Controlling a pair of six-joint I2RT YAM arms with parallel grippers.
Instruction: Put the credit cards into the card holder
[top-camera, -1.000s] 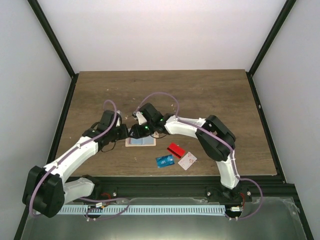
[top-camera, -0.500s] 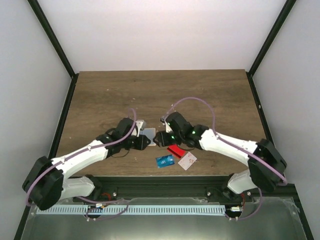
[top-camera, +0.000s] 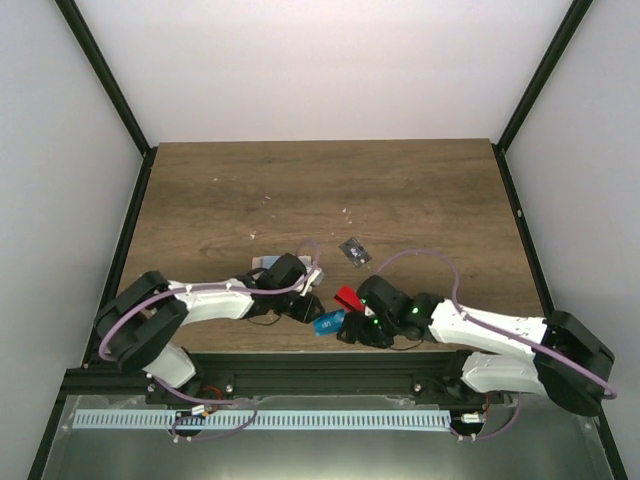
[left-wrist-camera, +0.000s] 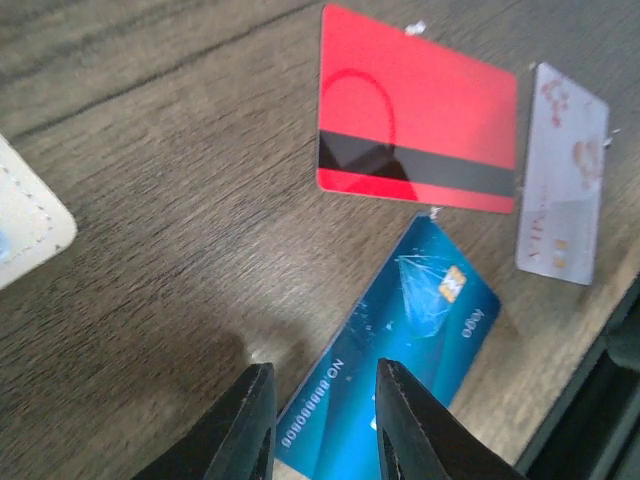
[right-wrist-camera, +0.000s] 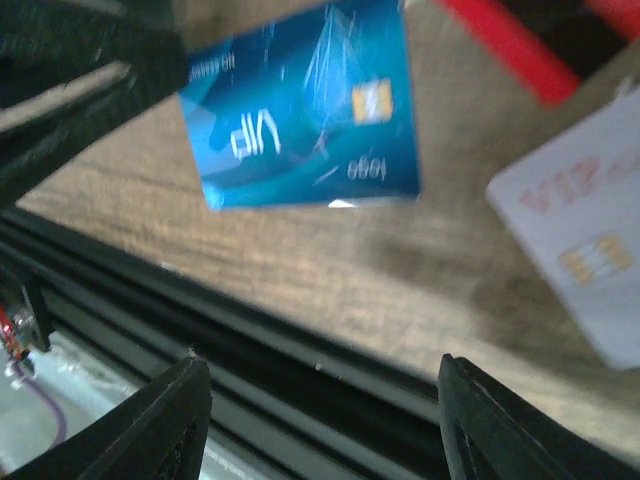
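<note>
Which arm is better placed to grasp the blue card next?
Left, likely: the left gripper sits open over one end of the blue card; the right gripper hangs wide open nearer the table edge.

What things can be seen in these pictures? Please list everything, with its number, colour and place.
blue card: 1, blue with a gold chip, near edge of the table, between the two arms
red card: 1, red with a black stripe, just beyond the blue card
white card: 1, white with reddish marks, beside the red card
card holder: 1, beige with stitching, only a corner shows at the left of the left wrist view
small dark thing: 1, dark, farther out on the table; too small to tell what it is
table: 1, brown wood
left gripper: 1, black, open, over one end of the blue card
right gripper: 1, black, wide open, over the table's near edge
</note>
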